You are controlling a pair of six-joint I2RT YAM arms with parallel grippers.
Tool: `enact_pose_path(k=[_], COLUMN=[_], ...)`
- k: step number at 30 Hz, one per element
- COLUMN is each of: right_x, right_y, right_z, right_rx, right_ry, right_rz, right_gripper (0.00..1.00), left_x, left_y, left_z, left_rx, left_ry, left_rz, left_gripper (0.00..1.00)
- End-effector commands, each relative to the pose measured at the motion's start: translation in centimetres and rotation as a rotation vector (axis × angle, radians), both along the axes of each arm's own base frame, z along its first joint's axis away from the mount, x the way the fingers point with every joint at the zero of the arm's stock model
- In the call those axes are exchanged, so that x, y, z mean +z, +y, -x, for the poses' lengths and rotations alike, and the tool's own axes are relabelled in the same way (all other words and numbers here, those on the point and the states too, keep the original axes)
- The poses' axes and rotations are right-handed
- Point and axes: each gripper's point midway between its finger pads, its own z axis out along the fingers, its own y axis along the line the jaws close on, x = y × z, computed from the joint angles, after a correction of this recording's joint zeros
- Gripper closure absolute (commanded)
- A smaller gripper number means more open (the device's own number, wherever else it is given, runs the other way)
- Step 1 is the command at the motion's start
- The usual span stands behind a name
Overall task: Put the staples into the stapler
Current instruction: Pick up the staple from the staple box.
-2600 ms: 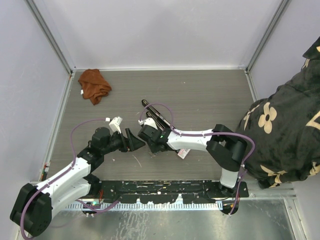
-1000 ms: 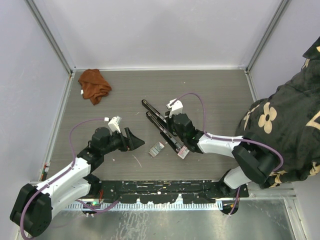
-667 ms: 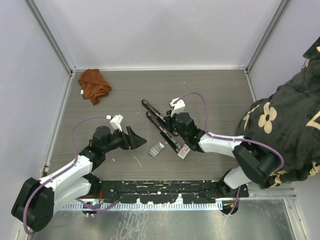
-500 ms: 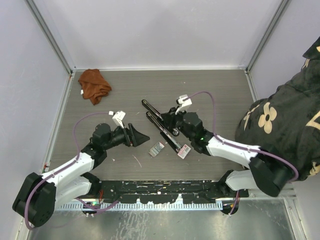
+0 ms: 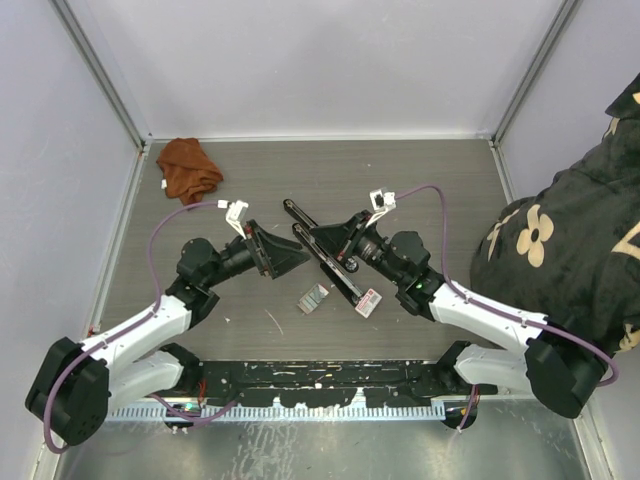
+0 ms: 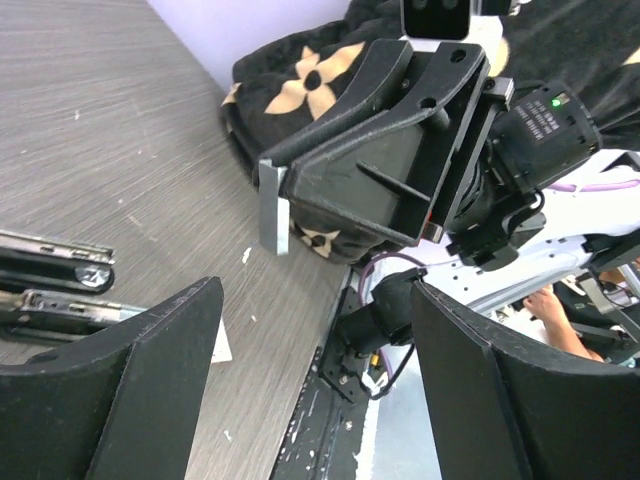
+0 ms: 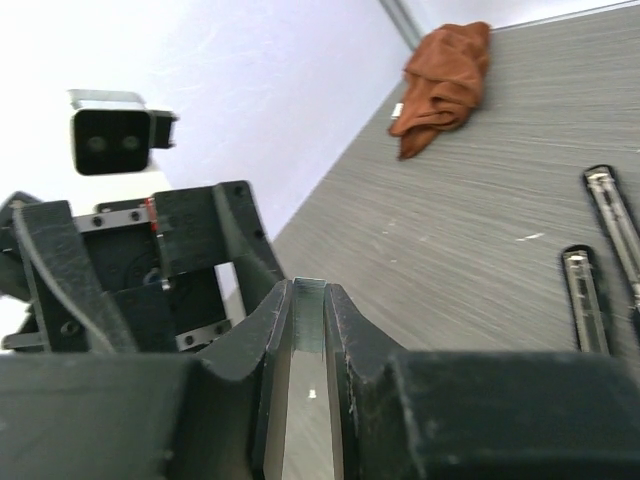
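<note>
Over grey table (image 5: 420,190), right gripper (image 7: 305,300) pinches staples (image 7: 308,350); left gripper (image 6: 315,290) gapes wide.

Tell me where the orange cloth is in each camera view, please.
Top external: the orange cloth sits at upper left.
Left wrist: it is not in this picture.
Right wrist: the cloth lies at upper right.
Shared landmark: the open stapler, seen in all three.

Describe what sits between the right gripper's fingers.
A silvery staple strip is pinched in the right gripper; its end pokes out toward the open left gripper. The gripper covers its sides and rear.
</note>
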Motion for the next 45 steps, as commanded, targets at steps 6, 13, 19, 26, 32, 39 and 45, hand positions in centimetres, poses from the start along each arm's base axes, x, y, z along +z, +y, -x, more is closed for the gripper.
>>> enact_pose_path(k=[6, 13, 19, 26, 32, 39, 45], right_x=[5.9, 6.7, 6.8, 6.8, 6.4, 6.7, 7.1], right_y=[0.5, 0.5, 0.5, 0.7, 0.8, 0.6, -0.3], right_z=[3.5, 4.3, 4.5, 4.7, 5.0, 4.9, 4.6], right_rx=[0.163, 0.193, 0.2, 0.22, 0.236, 0.221, 0.177], right_ry=[-0.056, -0.075, -0.069, -0.061, -0.047, -0.067, -0.091], right_rz=[-0.235, -0.253, -0.263, -0.266, -0.263, -0.221, -0.051], right_gripper=[0.77, 0.77, 0.77, 0.77, 0.76, 0.53, 0.35], left_x=[6.5, 7.3, 7.4, 7.5, 7.4, 6.9, 4.8], left_y=[-1.2, -1.4, -1.6, -1.5, -1.6, -1.7, -2.0], left_z=[1.8, 2.1, 2.5, 2.7, 2.8, 3.0, 3.9], left_rx=[-0.122, -0.147, -0.166, -0.169, -0.181, -0.196, -0.254], left_ry=[-0.127, -0.132, -0.135, -0.14, -0.144, -0.139, -0.123], left_rz=[0.166, 0.196, 0.208, 0.213, 0.217, 0.206, 0.116], left_gripper=[0.32, 0.48, 0.57, 0.7, 0.8, 0.88, 0.9])
